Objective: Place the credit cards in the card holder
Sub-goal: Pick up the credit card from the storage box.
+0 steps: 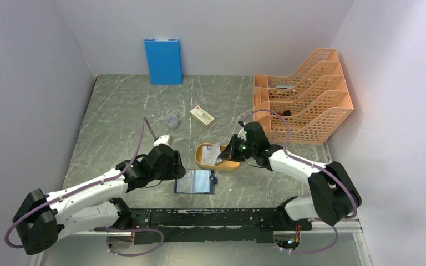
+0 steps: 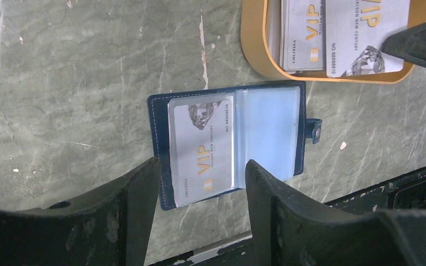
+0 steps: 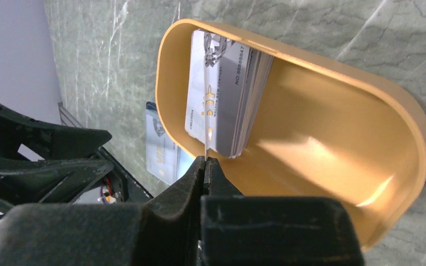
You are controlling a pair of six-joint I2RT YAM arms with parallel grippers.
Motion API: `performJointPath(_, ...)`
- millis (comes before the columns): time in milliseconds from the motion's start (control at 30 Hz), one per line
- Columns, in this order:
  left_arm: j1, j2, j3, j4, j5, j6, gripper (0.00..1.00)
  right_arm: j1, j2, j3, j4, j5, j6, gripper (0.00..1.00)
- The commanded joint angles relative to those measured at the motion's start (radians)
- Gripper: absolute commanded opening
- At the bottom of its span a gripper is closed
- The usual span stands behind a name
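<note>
The navy card holder (image 1: pixel 195 181) lies open on the table near the front edge. In the left wrist view it (image 2: pixel 297 138) has one whitish VIP credit card (image 2: pixel 202 147) on its left page. My left gripper (image 2: pixel 202 180) is open and empty, hovering by the holder's left side. A stack of credit cards (image 3: pixel 238 94) leans in the orange oval tray (image 3: pixel 338 138). My right gripper (image 3: pixel 206 160) is shut on the lower edge of one card (image 3: pixel 206 105), seen edge-on over the tray. In the top view the right gripper (image 1: pixel 226 154) is at the tray (image 1: pixel 202 159).
A bright blue folder (image 1: pixel 163 61) stands against the back wall. An orange file rack (image 1: pixel 305 94) fills the back right. A cream box (image 1: pixel 202 116) and a small clear cup (image 1: pixel 171 121) lie mid-table. A black rail (image 1: pixel 216 219) runs along the front edge.
</note>
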Motion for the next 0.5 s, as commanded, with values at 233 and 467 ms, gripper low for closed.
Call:
performJointPath(233, -0.005, -0.050, 0.048, -0.023, -0.017, -0.003, 0.61, -0.014, -0.206, 0.090, -0.240, -0.069, 0.243, 0.00)
performJointPath(467, -0.005, -0.095, 0.058, -0.045, -0.035, -0.016, 0.61, -0.014, -0.375, 0.064, -0.251, -0.069, 0.617, 0.00)
